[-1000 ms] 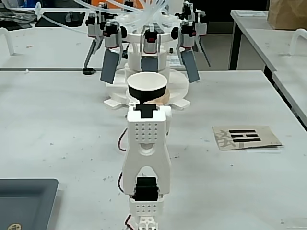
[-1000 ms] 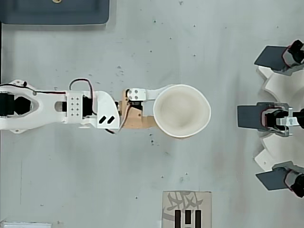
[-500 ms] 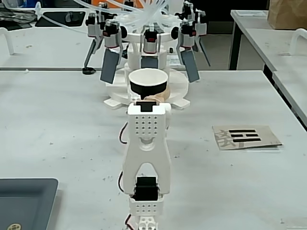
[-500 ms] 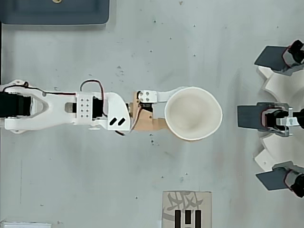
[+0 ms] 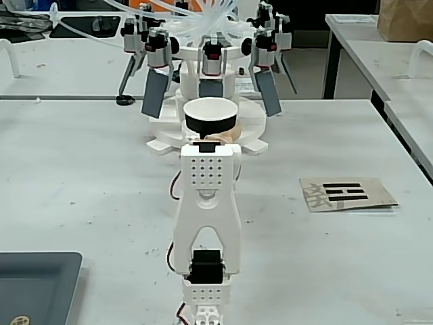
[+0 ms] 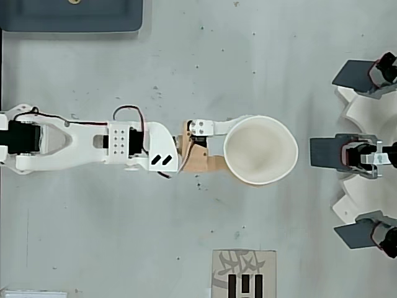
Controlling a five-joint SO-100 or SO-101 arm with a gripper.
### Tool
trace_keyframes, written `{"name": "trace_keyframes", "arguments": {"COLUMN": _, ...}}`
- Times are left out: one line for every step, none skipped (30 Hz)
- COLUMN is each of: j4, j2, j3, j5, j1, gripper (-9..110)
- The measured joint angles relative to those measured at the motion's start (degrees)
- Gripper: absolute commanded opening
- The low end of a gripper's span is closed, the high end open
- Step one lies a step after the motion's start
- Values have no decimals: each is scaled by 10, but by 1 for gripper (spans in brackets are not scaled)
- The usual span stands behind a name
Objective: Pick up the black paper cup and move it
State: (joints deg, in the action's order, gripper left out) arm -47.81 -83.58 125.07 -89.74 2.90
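The black paper cup (image 5: pixel 211 124) stands upright with its white inside (image 6: pixel 260 149) facing up. In the fixed view it shows just beyond the top of the white arm (image 5: pixel 206 203). My gripper (image 6: pixel 234 149) is shut on the cup's near side. A white finger (image 6: pixel 214 127) and a tan finger (image 6: pixel 201 162) reach in under the rim, and their tips are hidden there. In the overhead view the arm (image 6: pixel 93 144) stretches in from the left edge. The fixed view shows only the tan part of the gripper (image 5: pixel 211 139), below the cup.
A white machine (image 5: pixel 210 68) with grey paddles (image 6: pixel 327 152) stands just past the cup, at the right edge of the overhead view. A paper card with black bars (image 5: pixel 346 193) lies on the table. A dark grey tray (image 6: pixel 71 15) sits at the overhead view's top left.
The arm has stretched out, carrying the cup to the right in the overhead view, closer to the machine's middle paddle. The grip on the cup is unchanged.
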Motion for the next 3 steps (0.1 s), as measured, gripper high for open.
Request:
{"name": "trace_keyframes", "arguments": {"j4": 0, "j2": 4, "j3": -4, "j5": 0, "j1": 0, "gripper": 7}}
{"name": "trace_keyframes", "arguments": {"j4": 0, "j2": 8, "j3": -9, "j5": 0, "j1": 0, "gripper": 7}}
{"name": "trace_keyframes", "arguments": {"j4": 0, "j2": 12, "j3": -13, "j5": 0, "j1": 0, "gripper": 7}}
